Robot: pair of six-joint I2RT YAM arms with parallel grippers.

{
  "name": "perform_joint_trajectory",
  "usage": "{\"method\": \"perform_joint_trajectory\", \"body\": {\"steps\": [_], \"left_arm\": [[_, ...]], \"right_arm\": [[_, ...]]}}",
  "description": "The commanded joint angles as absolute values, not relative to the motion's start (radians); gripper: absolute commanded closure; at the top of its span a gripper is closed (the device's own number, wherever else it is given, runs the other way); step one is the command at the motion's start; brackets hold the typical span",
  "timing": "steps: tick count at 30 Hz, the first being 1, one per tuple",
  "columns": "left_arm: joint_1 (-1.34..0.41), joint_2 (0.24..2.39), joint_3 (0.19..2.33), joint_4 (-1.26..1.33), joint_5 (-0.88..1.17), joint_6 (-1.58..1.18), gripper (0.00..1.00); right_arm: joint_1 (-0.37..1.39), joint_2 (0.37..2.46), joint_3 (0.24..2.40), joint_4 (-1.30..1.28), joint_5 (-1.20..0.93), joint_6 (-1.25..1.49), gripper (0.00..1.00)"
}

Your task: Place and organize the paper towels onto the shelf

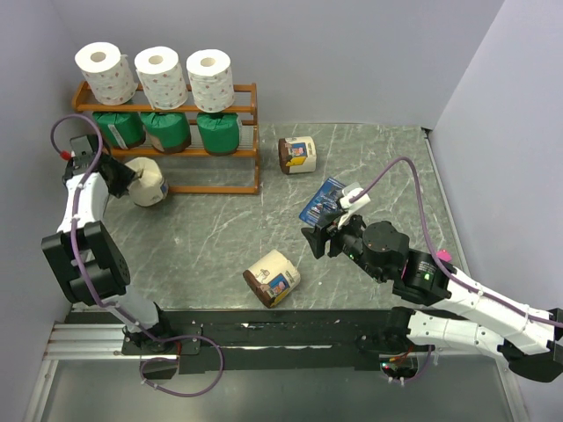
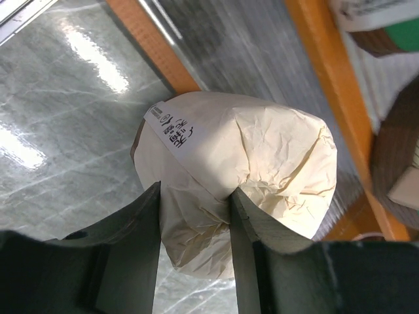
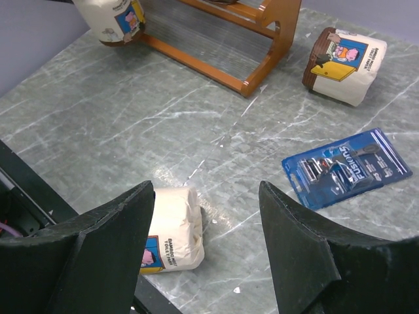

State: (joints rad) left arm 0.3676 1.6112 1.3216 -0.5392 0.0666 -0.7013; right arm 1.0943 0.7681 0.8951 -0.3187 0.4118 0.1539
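Blocking shelf [image 2: 330, 85]: cream roll [image 2: 262, 163] in left end effector [image 2: 195, 193]

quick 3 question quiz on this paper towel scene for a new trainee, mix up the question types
1. True or false: the left gripper is shut on a cream-wrapped roll.
2. Multiple choice: how many cream-and-brown rolls lie loose on the table? A) one B) two C) three
3. Fill in: the top tier of the shelf holds three ___ rolls.

Key: 1 true. 2 B. 3 white rolls.
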Motion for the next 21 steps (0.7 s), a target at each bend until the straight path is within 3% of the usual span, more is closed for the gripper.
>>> {"method": "perform_joint_trajectory", "body": {"steps": [1,21], "left_arm": [[0.374,1.637,1.371,-0.512,0.046,-0.723,0.59],[0.384,1.813,1.537,-0.466,0.003,-0.736,0.59]], "right_arm": [[1.094,0.767,0.916,-0.291,0.442,0.138,0.27],[1.094,0.819,0.946,-0.298,0.466,0.115,0.27]]}}
